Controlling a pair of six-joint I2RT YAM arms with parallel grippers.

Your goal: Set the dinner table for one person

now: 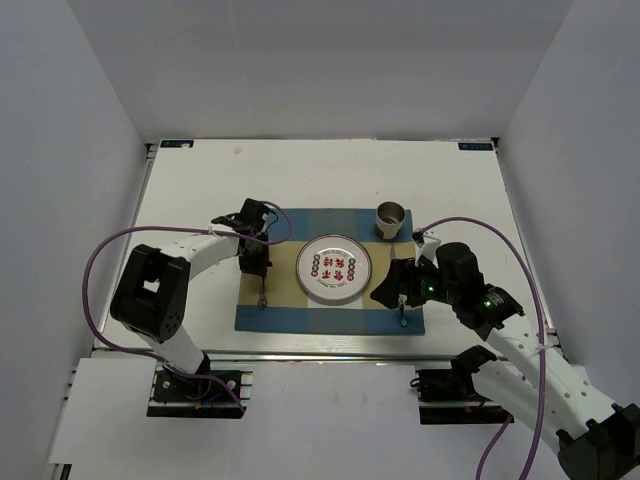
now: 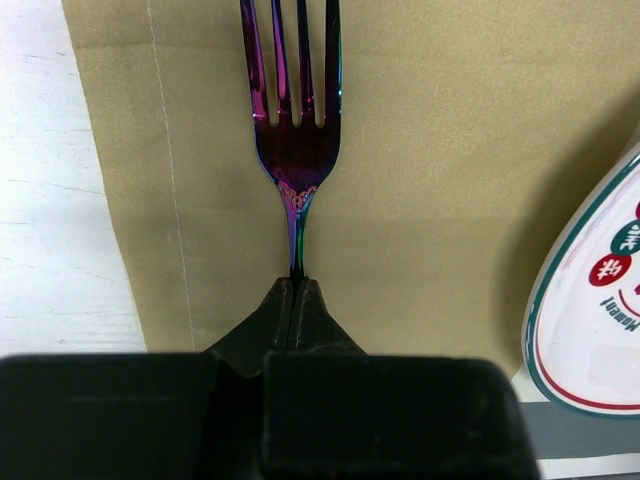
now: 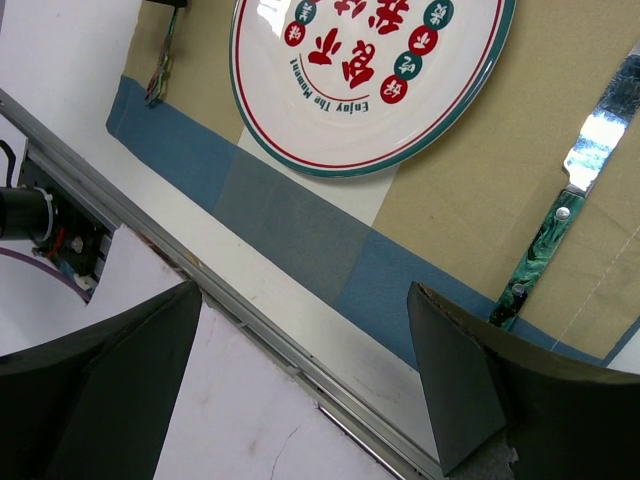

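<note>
starting at the bottom of the overhead view, you have the front rail of the dinner table [image 1: 200, 180] running across the frame, its white top stretching up to the far wall. just above the rail, mid-frame, lies the blue-and-tan placemat [image 1: 300, 318]. your right gripper [image 1: 393, 292] hangs over the mat's lower right corner with its jaws spread wide and nothing between them. in its wrist view the two dark fingers [image 3: 100, 390] frame the rail and the mat's blue border. the knife [image 3: 560, 225], with a green marbled handle and a shiny blade, lies on the tan strip at the right edge of that view, near the plate and apart from the fingers. your left gripper [image 1: 257, 265] sits over the mat's left tan strip, clamped on the fork [image 2: 297, 150]. its wrist view shows the tips pinched together on the slim neck, with the iridescent purple tines pointing to the top of the frame. whether the fork touches the cloth, you cannot tell. the plate [image 1: 335, 268], white with a green rim and red and green medallions, rests at the mat's centre, right of the fork. further up, the brown cup [image 1: 390, 220] stands upright at the mat's upper edge, above and right of the plate.
</note>
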